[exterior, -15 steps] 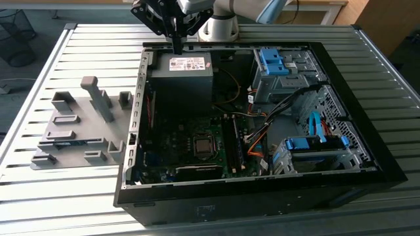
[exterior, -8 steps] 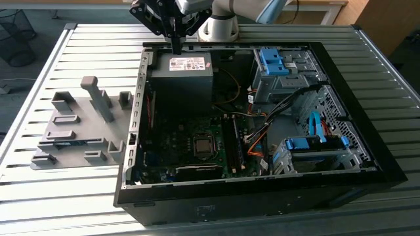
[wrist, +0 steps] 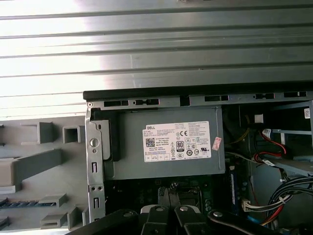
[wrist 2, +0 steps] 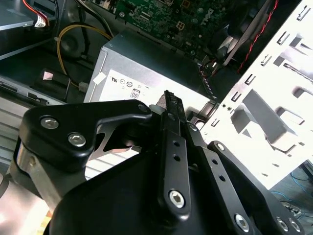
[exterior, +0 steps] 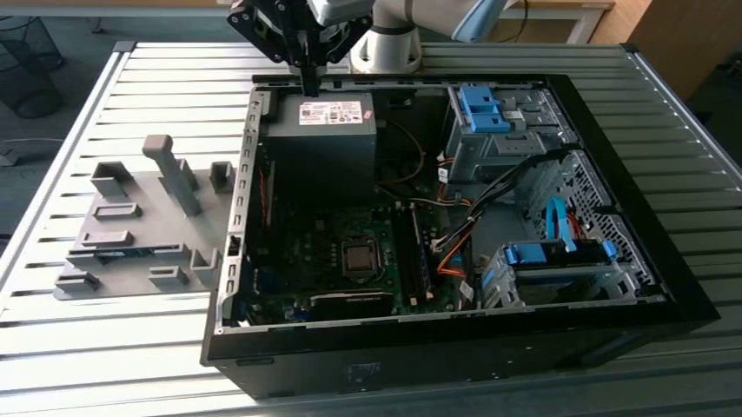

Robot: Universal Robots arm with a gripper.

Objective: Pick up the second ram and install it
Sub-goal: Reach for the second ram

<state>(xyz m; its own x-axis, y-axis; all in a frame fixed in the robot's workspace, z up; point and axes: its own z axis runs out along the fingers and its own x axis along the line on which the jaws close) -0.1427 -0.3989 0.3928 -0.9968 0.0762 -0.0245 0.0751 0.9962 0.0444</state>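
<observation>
Second ram point(exterior: 116, 253) lying in grey holder point(exterior: 174, 230) on worktop point(exterior: 104, 347); tool point(exterior: 311, 87) closed on nothing, poised above power supply point(exterior: 319, 143)

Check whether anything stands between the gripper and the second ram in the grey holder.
Yes. The gripper hangs over the power supply inside the case; the second ram lies in the grey holder outside. The case's side wall stands between them, and the holder's upright post rises near that path.
</observation>
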